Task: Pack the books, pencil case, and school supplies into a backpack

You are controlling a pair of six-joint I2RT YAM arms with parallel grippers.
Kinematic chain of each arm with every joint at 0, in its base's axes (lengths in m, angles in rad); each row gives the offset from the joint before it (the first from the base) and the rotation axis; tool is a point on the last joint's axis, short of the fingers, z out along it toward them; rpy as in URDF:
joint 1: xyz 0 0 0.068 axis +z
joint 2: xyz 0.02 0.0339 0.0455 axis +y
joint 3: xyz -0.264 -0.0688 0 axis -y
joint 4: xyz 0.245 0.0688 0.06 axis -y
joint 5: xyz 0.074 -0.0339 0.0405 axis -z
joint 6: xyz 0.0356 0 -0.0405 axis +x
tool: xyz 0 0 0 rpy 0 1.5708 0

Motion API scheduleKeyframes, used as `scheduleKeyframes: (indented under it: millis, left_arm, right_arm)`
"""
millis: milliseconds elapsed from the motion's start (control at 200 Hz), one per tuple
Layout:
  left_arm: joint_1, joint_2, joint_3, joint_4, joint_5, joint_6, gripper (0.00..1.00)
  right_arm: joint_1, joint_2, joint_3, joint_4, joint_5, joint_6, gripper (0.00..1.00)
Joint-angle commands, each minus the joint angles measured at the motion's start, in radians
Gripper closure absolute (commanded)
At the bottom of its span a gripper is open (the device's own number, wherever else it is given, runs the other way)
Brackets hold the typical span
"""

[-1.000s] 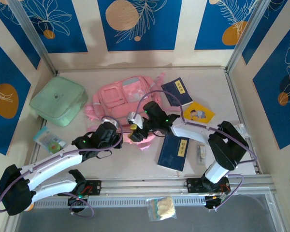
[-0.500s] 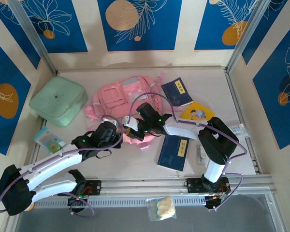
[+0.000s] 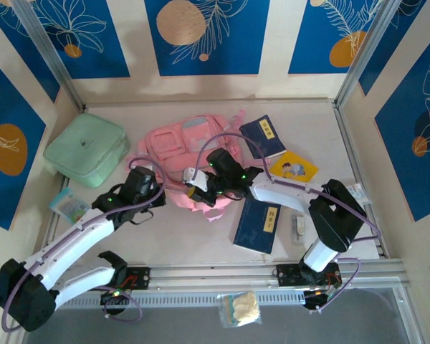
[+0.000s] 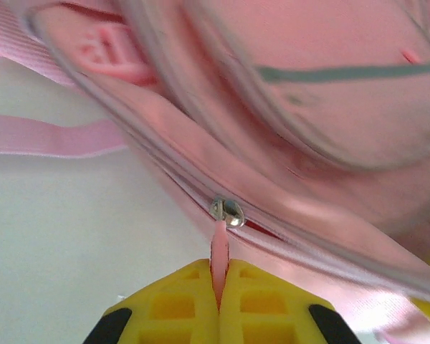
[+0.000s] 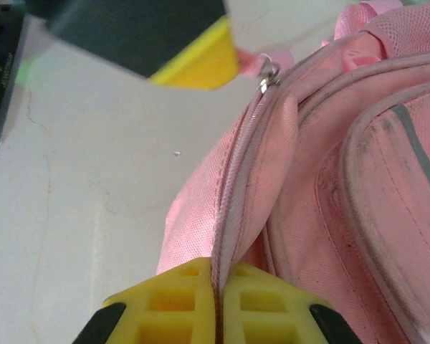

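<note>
While the left pincer (image 4: 221,278) pinches the pink fabric backpack's (image 3: 178,147) zip tab (image 4: 219,240), the right pincer (image 5: 218,278) clamps its seam. Unzipping needs a steady pull.

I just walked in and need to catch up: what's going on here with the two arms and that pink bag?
Both arms are working on the pink backpack, apparently to unzip it. The left gripper is shut on the zipper pull. The right gripper pinches the fabric edge beside the zipper track, probably to steady the bag. Nothing looks packed yet: a navy book, a second navy book and the yellow booklet lie on the table to the backpack's right.
</note>
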State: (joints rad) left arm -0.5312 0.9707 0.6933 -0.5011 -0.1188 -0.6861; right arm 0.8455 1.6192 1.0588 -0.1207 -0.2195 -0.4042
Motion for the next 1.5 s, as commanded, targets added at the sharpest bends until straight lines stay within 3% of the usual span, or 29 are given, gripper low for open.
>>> scheduleKeyframes:
  millis: [0, 150, 240, 495, 780, 885, 955, 1126, 1271, 1416, 1496]
  left_arm:
    - [0.113, 0.021, 0.015, 0.011, -0.009, 0.029, 1.0]
    - [0.285, 0.109, 0.033, 0.103, 0.102, 0.054, 1.0]
    - [0.344, 0.169, 0.052, 0.149, 0.142, 0.067, 1.0]
    - [0.396, 0.262, 0.088, 0.184, 0.167, 0.111, 1.0]
    - [0.428, 0.32, 0.111, 0.179, 0.197, 0.151, 1.0]
    - [0.429, 0.29, 0.098, 0.179, 0.202, 0.154, 1.0]
    - [0.428, 0.268, 0.108, 0.142, 0.218, 0.166, 0.82]
    - [0.424, 0.155, 0.112, 0.07, 0.254, 0.175, 0.59]
    - [0.385, 0.059, 0.101, 0.052, 0.357, 0.147, 0.49]
    - [0.257, 0.011, 0.121, 0.021, 0.35, 0.119, 0.44]
    - [0.141, 0.01, 0.137, 0.039, 0.336, 0.088, 0.41]
  right_arm:
    - [0.027, -0.061, 0.005, -0.029, -0.035, 0.041, 1.0]
    - [0.09, -0.029, 0.001, -0.007, 0.063, 0.091, 1.0]
    - [0.121, 0.005, 0.011, 0.022, 0.076, 0.14, 1.0]
    - [0.214, 0.128, 0.076, 0.068, 0.217, 0.208, 1.0]
    - [0.24, 0.112, 0.045, 0.149, 0.303, 0.28, 1.0]
    - [0.242, 0.102, 0.048, 0.149, 0.301, 0.31, 0.81]
    - [0.247, 0.073, 0.038, 0.169, 0.301, 0.335, 0.69]
    - [0.267, -0.044, 0.019, 0.099, 0.396, 0.404, 0.42]
    - [0.191, -0.169, 0.016, -0.091, 0.395, 0.609, 0.41]
    - [0.071, -0.331, -0.052, -0.218, 0.432, 0.825, 0.34]
    - [-0.019, -0.386, -0.055, -0.353, 0.44, 0.939, 0.34]
